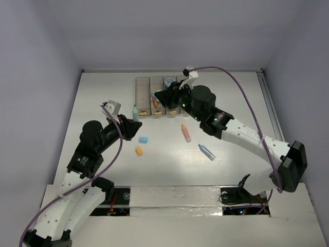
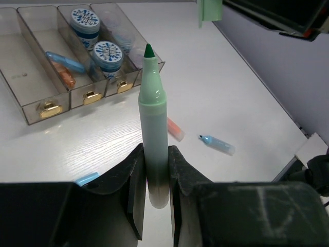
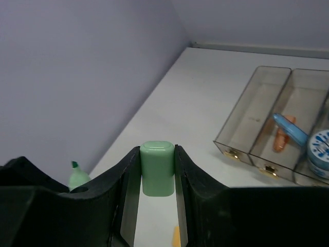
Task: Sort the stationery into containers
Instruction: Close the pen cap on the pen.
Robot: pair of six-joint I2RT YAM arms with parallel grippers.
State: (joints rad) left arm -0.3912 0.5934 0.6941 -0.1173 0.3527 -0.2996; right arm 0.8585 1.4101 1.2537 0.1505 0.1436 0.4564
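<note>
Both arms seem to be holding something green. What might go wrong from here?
The green marker is pinched only near its bottom end by the left fingers, its dark tip bare; it may tilt or slip out.
The right fingers hold a small green piece near that marker, so the arms might bump.
A blue marker and an orange marker lie loose on the table and might get knocked.

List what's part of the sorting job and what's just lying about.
Job:
green marker and green cap, both held
bins
jars
loose orange marker
loose blue marker
blue cap
orange cap

Not the job:
purple cables
</note>
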